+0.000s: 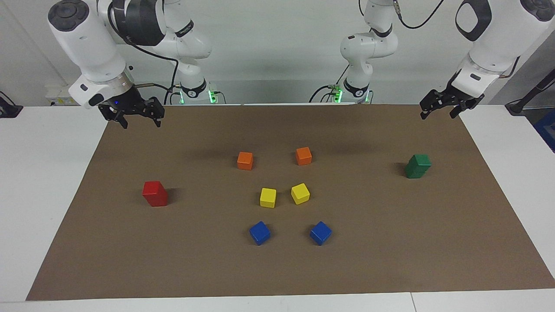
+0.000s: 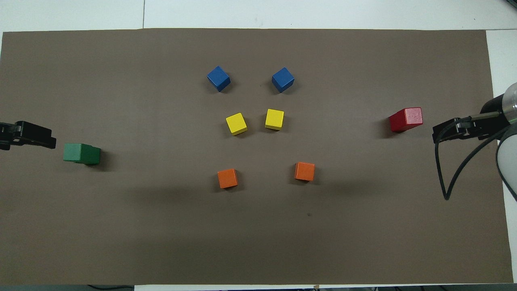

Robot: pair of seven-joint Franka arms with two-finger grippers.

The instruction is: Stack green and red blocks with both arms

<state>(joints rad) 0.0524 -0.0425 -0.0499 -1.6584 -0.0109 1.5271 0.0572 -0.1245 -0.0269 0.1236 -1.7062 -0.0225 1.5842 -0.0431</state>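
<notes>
Brown paper [image 1: 390, 260] covers your table. Right gripper [image 1: 132, 113] hangs with fingers spread over the paper's right side, holding nothing; the red stack [image 1: 155, 193] stands well apart from it. Left gripper [image 1: 442, 106], also spread and bare, hangs above the green stack [image 1: 417, 166], whose top cube looks slightly offset: a careless pass could topple it.
</notes>
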